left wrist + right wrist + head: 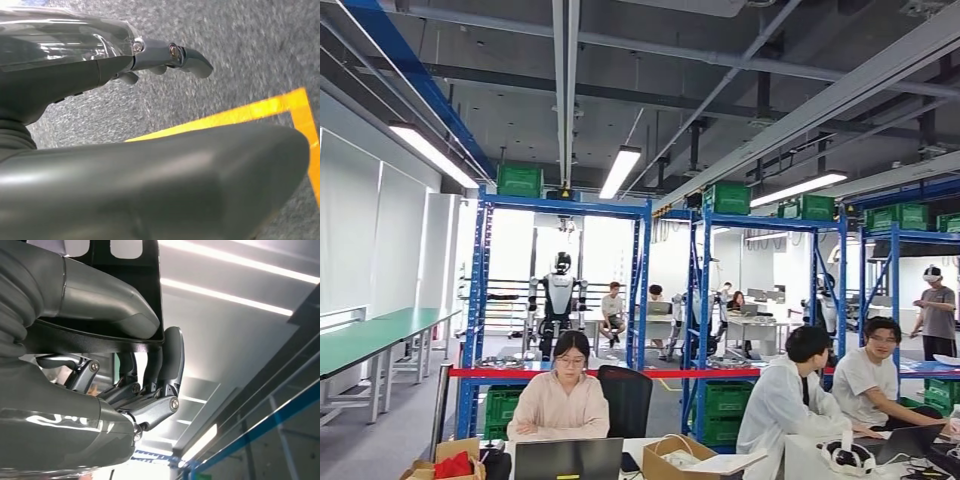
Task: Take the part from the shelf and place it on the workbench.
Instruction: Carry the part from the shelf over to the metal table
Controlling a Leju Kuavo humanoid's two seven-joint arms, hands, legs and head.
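Right hand: the right hand (pixel 151 385) is clamped on a flat black part (pixel 124 295), thumb over one face and the darker fingers (pixel 171 360) curled up against its edge; the wrist view looks up at ceiling lights.
Left hand: the left hand (pixel 166 57) hangs over grey carpet beside a yellow floor line (pixel 241 112), fingers loosely together and slightly curled, holding nothing.
Part: off the shelf and in the right hand, carried high.
Scene ahead: blue shelving (pixel 641 290) and people seated at desks; a long green bench (pixel 373 335) stands at the left.
Step in hand (judged): carry the part to the bench.
Doing it well: keep the grasp firm and the part level while turning, steer wide of the seated people and shelf posts, and loosen the fingers only once the part rests flat on the bench top.
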